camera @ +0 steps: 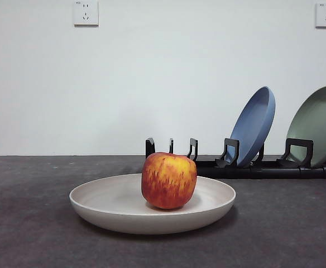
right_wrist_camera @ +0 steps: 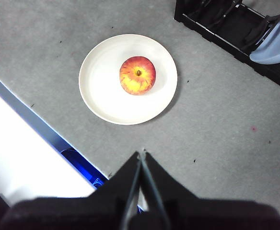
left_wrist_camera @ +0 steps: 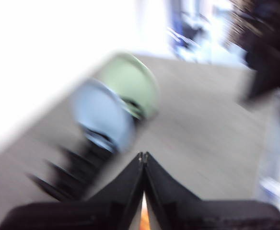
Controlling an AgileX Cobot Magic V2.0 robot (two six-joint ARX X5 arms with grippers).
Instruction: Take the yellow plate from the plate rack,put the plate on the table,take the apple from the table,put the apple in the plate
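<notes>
Apple (camera: 169, 180) sits upright in plate (camera: 113, 204) on table (camera: 29, 223), so task looks done. Left gripper (left_wrist_camera: 143, 158) & right gripper (right_wrist_camera: 141, 155) are both closed, holding nothing, well apart from plate.

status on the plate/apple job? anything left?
Looks complete. The yellow plate lies flat on the table, out of the plate rack, which holds only the blue plate and the green plate. The apple sits upright in the plate. Nothing in hand: the right end effector is shut and empty above the table, clear of the plate; the left end effector is shut too. Nothing left.
</notes>
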